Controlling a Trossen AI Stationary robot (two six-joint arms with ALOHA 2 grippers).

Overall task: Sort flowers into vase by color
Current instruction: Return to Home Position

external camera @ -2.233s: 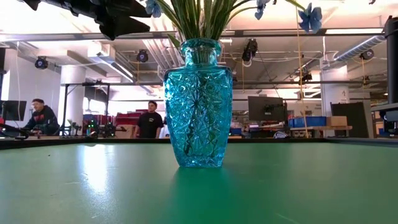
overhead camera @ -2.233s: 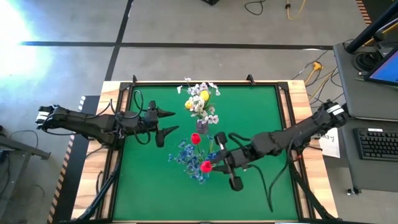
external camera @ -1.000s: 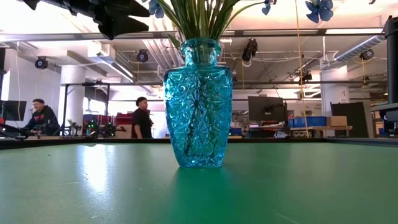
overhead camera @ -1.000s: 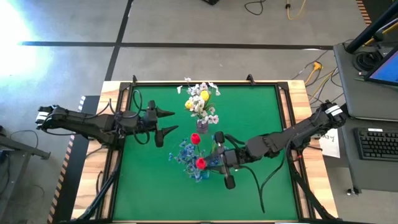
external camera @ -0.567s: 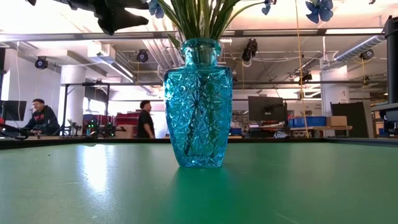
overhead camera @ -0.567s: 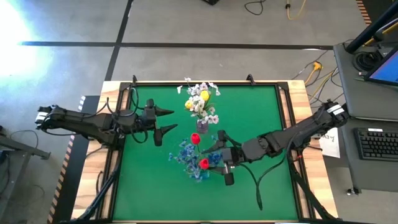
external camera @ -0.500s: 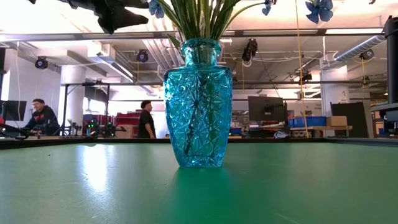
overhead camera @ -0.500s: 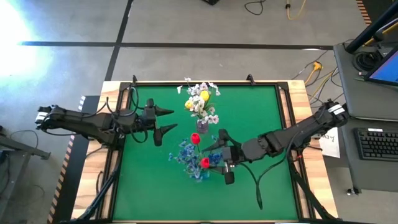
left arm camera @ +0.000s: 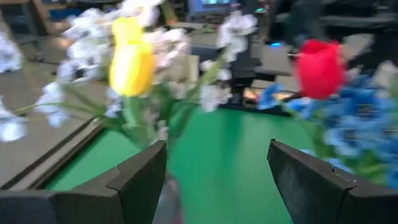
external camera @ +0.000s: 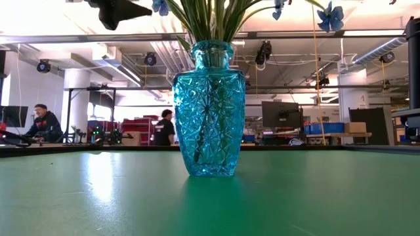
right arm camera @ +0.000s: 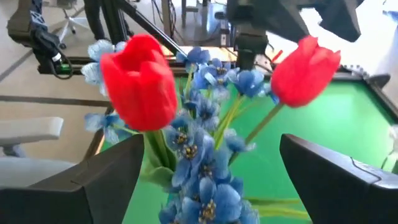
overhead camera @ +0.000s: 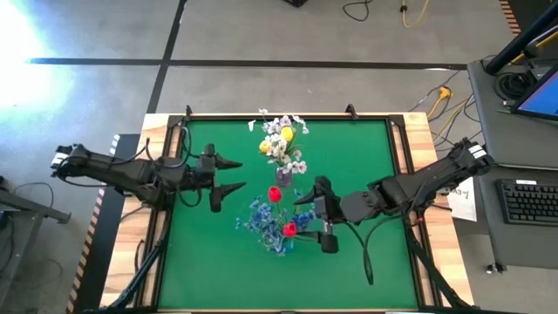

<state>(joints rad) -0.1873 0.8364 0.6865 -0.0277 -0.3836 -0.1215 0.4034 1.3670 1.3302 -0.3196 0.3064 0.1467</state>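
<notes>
A blue glass vase [external camera: 209, 108] stands mid-table, with blue blooms [overhead camera: 261, 220] and two red tulips [overhead camera: 289, 229] [overhead camera: 274, 194] standing in it on their green stems. My right gripper [overhead camera: 316, 220] is open just to the right of this bunch. The near red tulip [right arm camera: 140, 81] stands ahead of its fingers, untouched. Behind it, a second vase [overhead camera: 283, 177] has white blossoms and yellow tulips [overhead camera: 285, 133] in it. My left gripper [overhead camera: 228, 176] hovers open left of both bunches, facing the yellow tulip [left arm camera: 132, 59].
Green mat [overhead camera: 349, 148] with bare room at the far right, the near side and the far left. The wooden table border [overhead camera: 418, 131] and the arms' cables frame it. People stand in the room beyond the table [external camera: 164, 128].
My right gripper has opened and let go of the near red tulip. It has then drawn back a little toward the table's right edge. The tulip stays upright in the blue vase. My left gripper has shifted slightly.
</notes>
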